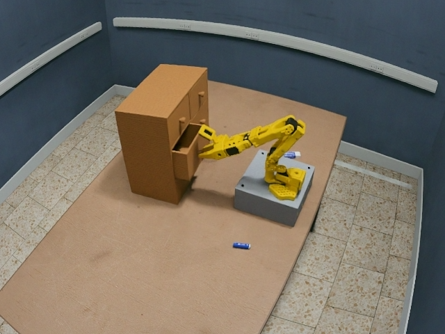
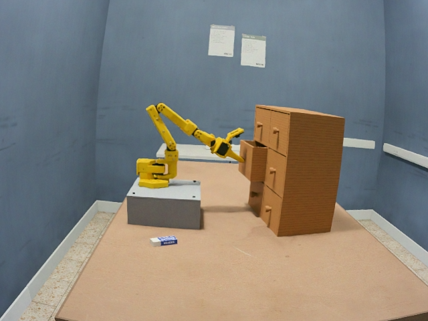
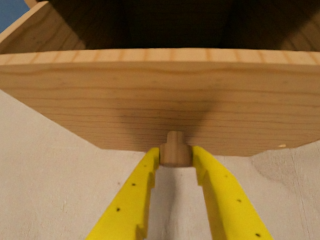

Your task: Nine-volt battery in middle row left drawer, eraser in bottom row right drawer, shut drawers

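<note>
Gripper (image 1: pixel 200 154) (image 2: pixel 243 160) (image 3: pixel 176 159) nearly closed, its 2 fingers clamped on the knob (image 3: pixel 176 145) of the pulled-out drawer. On the table (image 1: pixel 143 269) (image 2: pixel 241 276) stands the 6-drawer chest (image 1: pixel 149 151) (image 2: pixel 311 172); its other 5 drawers look shut. The gray block (image 1: pixel 265 207) (image 2: pixel 164 212) bears the arm (image 1: pixel 277 134) (image 2: pixel 178 119). That 1 open drawer (image 1: pixel 183 165) (image 2: pixel 258 164) (image 3: pixel 160 95) is middle row, left. The eraser (image 1: pixel 291 154) (image 2: pixel 164 241) lies near the block, and a blue cylinder (image 1: pixel 241 245) lies on the block's other side. With the drawer's inside so dark, I can't tell where the nine-volt battery is.
</note>
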Tool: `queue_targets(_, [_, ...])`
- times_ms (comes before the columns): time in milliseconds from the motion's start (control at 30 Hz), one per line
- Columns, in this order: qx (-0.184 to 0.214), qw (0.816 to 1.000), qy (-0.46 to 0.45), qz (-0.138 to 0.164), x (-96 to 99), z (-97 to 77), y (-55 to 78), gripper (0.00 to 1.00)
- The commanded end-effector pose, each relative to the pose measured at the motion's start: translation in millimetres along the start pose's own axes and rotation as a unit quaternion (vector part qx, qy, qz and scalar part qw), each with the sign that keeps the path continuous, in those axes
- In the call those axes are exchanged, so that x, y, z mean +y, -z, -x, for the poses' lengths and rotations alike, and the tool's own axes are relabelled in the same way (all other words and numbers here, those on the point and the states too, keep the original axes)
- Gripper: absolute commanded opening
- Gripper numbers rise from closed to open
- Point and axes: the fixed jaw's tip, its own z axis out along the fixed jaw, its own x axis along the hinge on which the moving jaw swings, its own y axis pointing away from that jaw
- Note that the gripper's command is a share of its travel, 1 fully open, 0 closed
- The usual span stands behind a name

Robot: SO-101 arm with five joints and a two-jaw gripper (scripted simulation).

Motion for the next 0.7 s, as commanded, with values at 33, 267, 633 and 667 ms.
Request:
queue_targets(33, [-0.006, 1.000, 0.004, 0.000, -0.3, 5.4, -6.8, 0.00])
queue_targets(267, [-0.006, 1.000, 0.003, -0.001, -0.4, 6.6, -8.8, 0.00])
queue_targets(633, [-0.006, 1.000, 0.003, -0.002, -1.1, 12.1, -19.1, 0.00])
queue_targets(667, [-0.006, 1.000, 0.003, -0.002, -1.1, 12.1, -19.1, 0.00])
